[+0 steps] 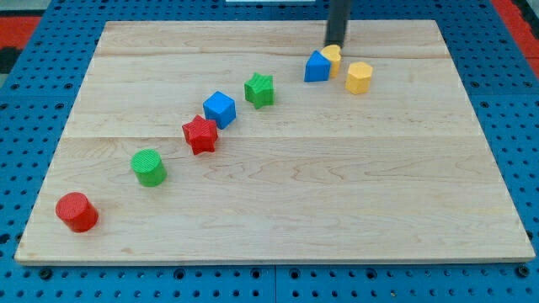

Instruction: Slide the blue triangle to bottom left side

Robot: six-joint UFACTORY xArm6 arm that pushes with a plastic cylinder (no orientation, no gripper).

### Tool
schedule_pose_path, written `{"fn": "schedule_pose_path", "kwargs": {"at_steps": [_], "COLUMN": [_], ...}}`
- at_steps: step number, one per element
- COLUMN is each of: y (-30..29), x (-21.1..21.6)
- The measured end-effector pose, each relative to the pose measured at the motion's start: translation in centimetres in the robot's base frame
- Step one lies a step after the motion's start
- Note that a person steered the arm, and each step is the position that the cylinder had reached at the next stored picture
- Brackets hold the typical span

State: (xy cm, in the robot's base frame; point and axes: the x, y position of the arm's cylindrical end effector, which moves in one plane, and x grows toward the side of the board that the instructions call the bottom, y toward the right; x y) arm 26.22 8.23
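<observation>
My tip (334,45) sits near the board's (337,210) top edge, touching the small yellow block (333,55) right behind the blue triangle (317,67). It has no jaws and holds nothing. The triangle is up near the top right, far from the bottom left corner.

Board (337,210): blocks in a diagonal row from the view's bottom left to top right. Red cylinder (77,211) lowest left; green cylinder (149,167) next; red star (200,135) touching blue cube (219,108); green star (259,89) beyond. Blue triangle (317,66) touching yellow block (332,57) behind it; yellow hexagon (359,77) just right. My tip (334,44) at yellow block's top edge.
</observation>
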Motion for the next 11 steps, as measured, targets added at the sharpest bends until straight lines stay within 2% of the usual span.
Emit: {"fn": "schedule_pose_path", "kwargs": {"at_steps": [3,6,8,9,10,11], "y": [1.2,-7.7,-4.0,0.9,0.8,-1.8], "x": [2.0,7.1,7.2,6.4,9.7,12.4]}}
